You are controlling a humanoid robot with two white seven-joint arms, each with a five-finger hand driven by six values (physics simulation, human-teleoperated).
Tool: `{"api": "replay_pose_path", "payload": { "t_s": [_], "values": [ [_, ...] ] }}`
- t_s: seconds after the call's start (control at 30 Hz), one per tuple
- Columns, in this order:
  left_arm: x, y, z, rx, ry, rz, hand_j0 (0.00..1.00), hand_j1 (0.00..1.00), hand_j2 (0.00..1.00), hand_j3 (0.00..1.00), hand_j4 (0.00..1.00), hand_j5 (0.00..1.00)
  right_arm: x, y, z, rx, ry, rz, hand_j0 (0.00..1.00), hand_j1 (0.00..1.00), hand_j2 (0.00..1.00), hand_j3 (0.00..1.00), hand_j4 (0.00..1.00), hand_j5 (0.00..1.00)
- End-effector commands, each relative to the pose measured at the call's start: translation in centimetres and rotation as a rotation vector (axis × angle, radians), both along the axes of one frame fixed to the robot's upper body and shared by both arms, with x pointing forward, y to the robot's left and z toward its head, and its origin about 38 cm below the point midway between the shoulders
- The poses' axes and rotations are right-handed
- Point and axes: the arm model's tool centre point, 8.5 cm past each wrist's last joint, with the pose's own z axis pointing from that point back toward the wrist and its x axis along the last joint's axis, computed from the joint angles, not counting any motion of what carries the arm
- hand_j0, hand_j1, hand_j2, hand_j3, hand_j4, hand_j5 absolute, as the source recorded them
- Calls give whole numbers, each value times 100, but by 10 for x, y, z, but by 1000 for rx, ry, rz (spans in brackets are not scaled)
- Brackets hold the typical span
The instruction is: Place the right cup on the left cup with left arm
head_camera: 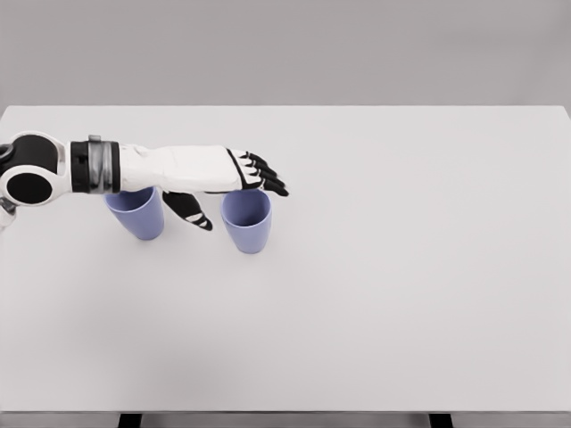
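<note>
Over on the white tabletop (375, 294), still barely started: left hand (234, 183) hovered with fingers spread, gripping nothing, above the right-hand pale blue plastic cup (247, 225), which stood upright near the matching left blue cup (138, 214) — grabbing, lifting, stacking all left.

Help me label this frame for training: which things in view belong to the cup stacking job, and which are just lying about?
Part of the job:
right cup
left cup
left hand, open, above and between the cups

Just there:
white table, which only bears the cups; nothing else lies on it
</note>
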Motion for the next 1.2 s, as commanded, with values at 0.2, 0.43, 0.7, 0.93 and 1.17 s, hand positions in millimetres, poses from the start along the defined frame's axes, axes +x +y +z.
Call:
{"api": "replay_pose_path", "payload": {
  "t_s": [0.2, 0.43, 0.7, 0.93, 1.17],
  "values": [
    [11, -2, -8, 52, -53, 13, 100, 100, 100, 100, 100, 100, -1, 0, 0, 1, 2, 2, 100, 100, 100, 100, 100, 100],
    [8, -6, -17, 43, -32, 6, 100, 100, 100, 100, 100, 100, -1, 0, 0, 1, 1, 0, 100, 100, 100, 100, 100, 100],
    [7, -15, -23, 32, -27, -6, 100, 100, 100, 100, 100, 100, 0, 0, 0, 1, 0, 2, 100, 100, 100, 100, 100, 100],
    [7, -12, -29, 33, -18, 3, 100, 100, 100, 100, 100, 100, -1, 0, 0, 1, 2, 2, 100, 100, 100, 100, 100, 100],
    [6, -10, -37, 41, -11, 11, 100, 100, 100, 100, 100, 100, 0, 0, 0, 1, 0, 2, 100, 100, 100, 100, 100, 100]
  ]
}}
